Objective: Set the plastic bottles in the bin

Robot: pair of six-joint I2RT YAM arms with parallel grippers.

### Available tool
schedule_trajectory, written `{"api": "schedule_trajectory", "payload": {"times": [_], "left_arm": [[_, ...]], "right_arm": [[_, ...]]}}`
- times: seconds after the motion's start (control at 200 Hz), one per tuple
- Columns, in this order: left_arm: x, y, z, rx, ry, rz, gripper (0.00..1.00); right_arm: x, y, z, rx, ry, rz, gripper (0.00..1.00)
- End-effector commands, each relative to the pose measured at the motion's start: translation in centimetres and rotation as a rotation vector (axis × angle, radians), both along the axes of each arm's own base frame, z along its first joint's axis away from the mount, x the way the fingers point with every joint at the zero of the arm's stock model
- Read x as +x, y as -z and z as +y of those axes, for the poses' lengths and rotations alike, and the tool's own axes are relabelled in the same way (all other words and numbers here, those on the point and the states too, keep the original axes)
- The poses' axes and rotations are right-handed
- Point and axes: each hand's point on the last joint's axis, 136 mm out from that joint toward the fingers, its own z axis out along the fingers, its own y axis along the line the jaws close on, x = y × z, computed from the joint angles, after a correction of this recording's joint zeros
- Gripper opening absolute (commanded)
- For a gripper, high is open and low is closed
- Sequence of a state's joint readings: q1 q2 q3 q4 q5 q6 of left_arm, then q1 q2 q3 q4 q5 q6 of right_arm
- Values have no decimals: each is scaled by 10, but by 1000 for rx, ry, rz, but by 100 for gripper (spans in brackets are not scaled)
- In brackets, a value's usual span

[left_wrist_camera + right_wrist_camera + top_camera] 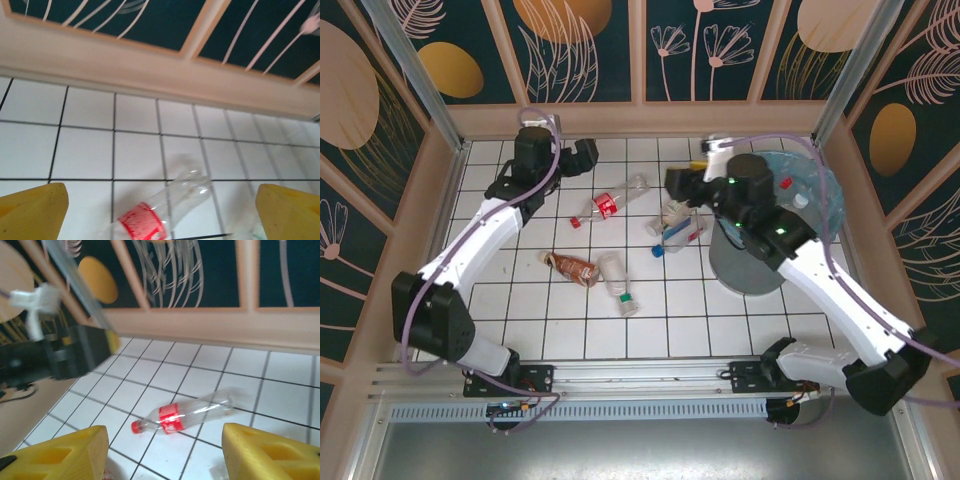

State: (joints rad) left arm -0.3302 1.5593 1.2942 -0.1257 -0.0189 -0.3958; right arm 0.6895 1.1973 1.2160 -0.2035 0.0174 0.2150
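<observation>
**Q:** What is shown from above?
**A:** A white table tiled in squares with dark joints is enclosed by patterned panels. Plastic bottles are scattered mid-table: a clear red-labelled bottle, a brown bottle, a clear bottle beside it, and a crumpled cluster just beside the bin. The bin is round and grey, with a translucent blue liner draped over its rim. Bare tile is left along the near edge. The left gripper is placed near the far wall, and the right gripper beside the bin.

**Q:** And from the left wrist?
**A:** The blunt yellow fingers are spread wide and released. The red-labelled bottle lies on the tile between them in the frame and is not gripped.

**Q:** From the right wrist?
**A:** The yellow fingers are held apart and grasp nothing. The red-labelled bottle lies on its side, with open tile all around it.
</observation>
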Motion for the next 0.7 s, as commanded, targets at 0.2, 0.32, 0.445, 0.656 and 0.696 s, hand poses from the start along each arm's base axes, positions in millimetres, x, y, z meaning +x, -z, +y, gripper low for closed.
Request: {"api": "schedule_trajectory", "payload": {"times": [0.2,0.32,0.445,0.656,0.696], "left_arm": [[7,109,-38,368,418,97,98],[20,150,-40,423,458,221,99],[24,184,-47,421,509,316,98],[25,213,-56,385,543,387,89],[24,219,-57,385,550,405,85]], "right_arm": [[3,-6,35,25,-60,-46,63],[-2,-9,31,20,-64,-64,64],[-5,-11,19,4,-33,-82,64],[-7,-12,7,-14,4,-100,66],[-7,-13,6,-15,8,-102,66]]}}
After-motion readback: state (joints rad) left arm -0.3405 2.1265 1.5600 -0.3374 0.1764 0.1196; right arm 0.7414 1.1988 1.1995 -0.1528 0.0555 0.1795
